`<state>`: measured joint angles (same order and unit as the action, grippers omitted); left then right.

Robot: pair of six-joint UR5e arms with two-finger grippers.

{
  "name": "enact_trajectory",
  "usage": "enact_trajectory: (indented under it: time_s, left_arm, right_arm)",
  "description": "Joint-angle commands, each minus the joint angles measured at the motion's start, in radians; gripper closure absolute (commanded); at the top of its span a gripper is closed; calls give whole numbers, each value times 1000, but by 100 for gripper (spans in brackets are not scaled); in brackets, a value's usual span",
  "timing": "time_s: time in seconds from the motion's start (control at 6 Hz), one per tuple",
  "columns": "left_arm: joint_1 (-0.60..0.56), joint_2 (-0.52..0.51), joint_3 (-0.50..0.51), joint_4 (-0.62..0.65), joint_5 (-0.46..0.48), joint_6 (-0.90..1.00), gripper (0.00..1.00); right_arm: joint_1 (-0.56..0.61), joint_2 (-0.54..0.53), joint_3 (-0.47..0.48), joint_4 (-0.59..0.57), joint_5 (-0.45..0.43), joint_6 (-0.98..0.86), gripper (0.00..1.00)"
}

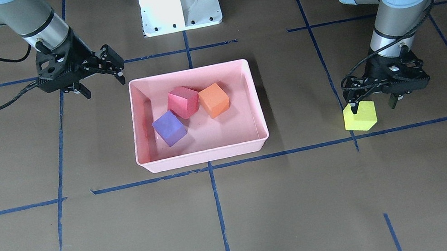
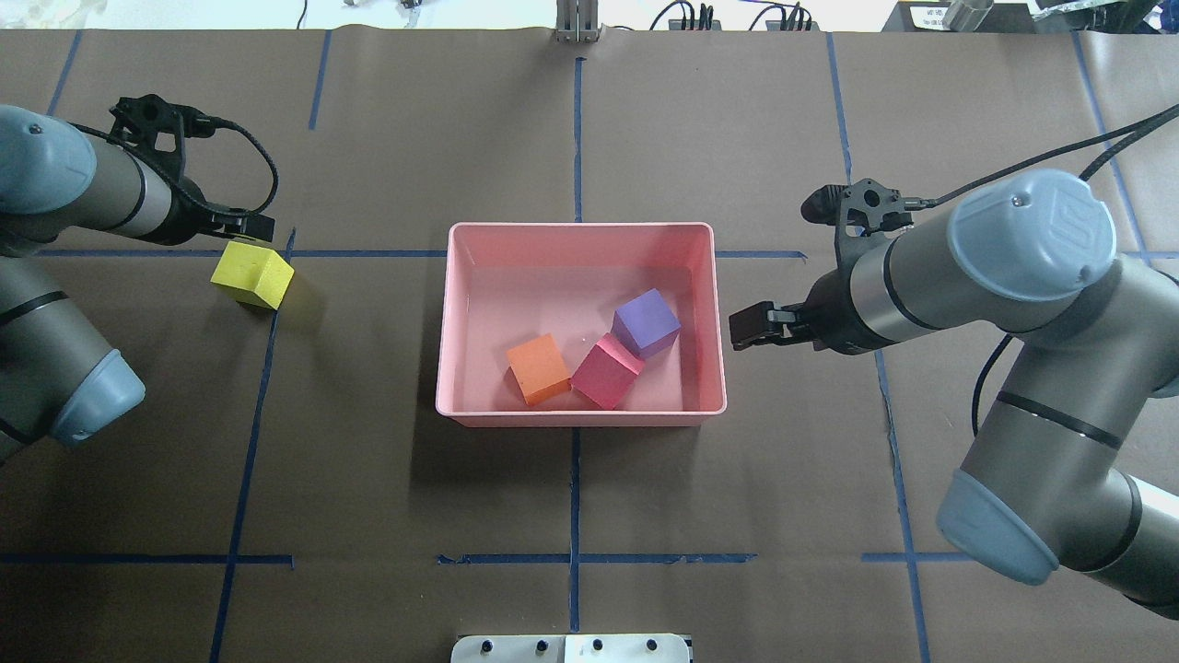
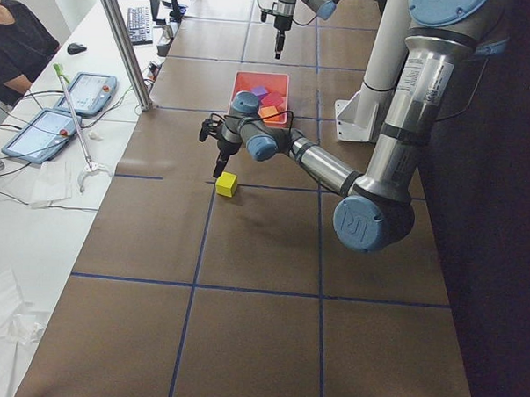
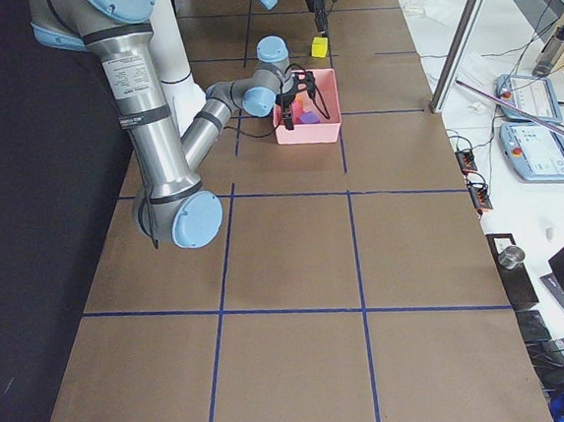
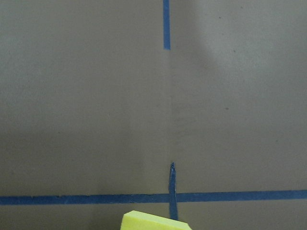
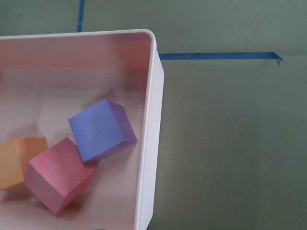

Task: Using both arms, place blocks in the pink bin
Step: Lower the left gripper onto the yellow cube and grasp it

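Observation:
The pink bin sits mid-table. In it lie the purple block, the red-pink block and the orange block, close together. The yellow-green block lies on the table, far to the robot's left of the bin. My left gripper is open and hovers just above it. My right gripper is open and empty, beside the bin's outer wall.
The white pedestal base stands on the robot's side of the bin. Blue tape lines cross the brown table cover. A side bench with tablets and an operator runs along the far edge.

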<state>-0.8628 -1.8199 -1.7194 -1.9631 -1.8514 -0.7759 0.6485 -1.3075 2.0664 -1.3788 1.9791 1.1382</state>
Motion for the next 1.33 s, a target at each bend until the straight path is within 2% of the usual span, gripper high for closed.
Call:
enact_trajectory:
  time_s: [0.0,0.17,0.83,1.17]
  left_arm:
    - [1,-1,38,-2,-130,153,0]
    - [-2,-1,41,-2,-188,153,0]
    - [-31,-15,112,-3,-192,152,0]
    - [-30,-41,189,-87,-190,144,0]
  right_arm:
    - [10,-27,1,0,4,-21,0]
    - [10,-32,-6,0,4,-21,0]
    - [8,-50,6,7,-6,-21,0]
    - [5,-47,6,6,-9,-20,0]
